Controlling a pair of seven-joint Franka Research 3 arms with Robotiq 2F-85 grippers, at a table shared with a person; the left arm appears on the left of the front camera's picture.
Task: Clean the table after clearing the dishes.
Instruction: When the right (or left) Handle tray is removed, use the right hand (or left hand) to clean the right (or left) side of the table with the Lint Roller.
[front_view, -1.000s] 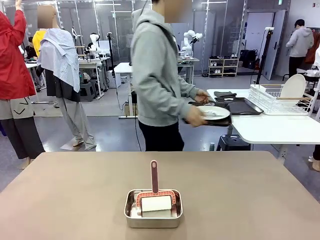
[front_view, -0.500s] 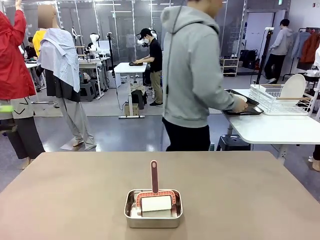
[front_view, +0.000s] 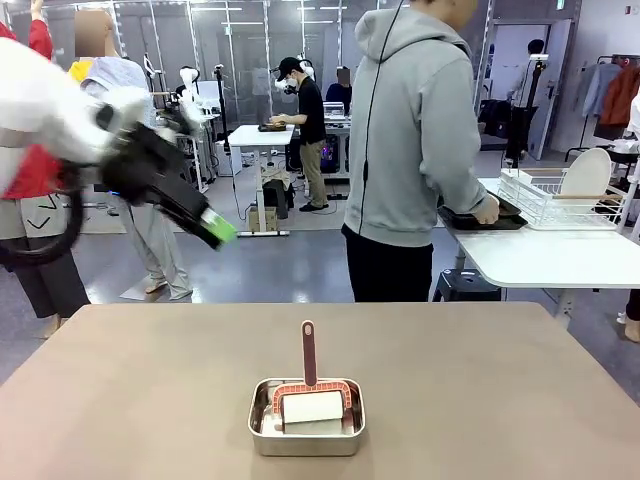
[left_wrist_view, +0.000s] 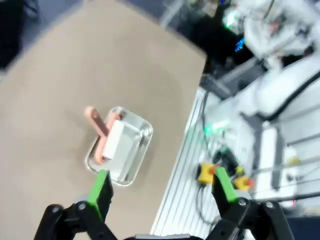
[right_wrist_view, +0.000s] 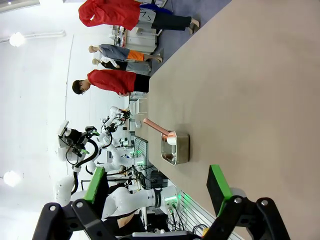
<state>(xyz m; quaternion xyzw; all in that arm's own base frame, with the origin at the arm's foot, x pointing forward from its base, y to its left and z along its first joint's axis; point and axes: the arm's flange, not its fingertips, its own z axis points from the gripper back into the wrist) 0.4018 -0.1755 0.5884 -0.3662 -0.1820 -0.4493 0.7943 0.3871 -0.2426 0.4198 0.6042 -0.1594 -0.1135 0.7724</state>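
We saw the table lying with its long side running left to right across the front view, its taupe top matte and smooth. Toward its near middle stood a small steel pan holding a white block. A reddish handle rose out of the pan toward the far edge.

The left gripper hung high over the table's far left, blurred, with its green tips aimed down and to the right. In its wrist view we found the jaws spread wide with nothing between them and the pan lying below. The right gripper was likewise spread wide and empty, touching nothing, well apart from the pan.

Beyond the table a person stood at a white side table. One hand rested on the dark trays beside a wire rack.
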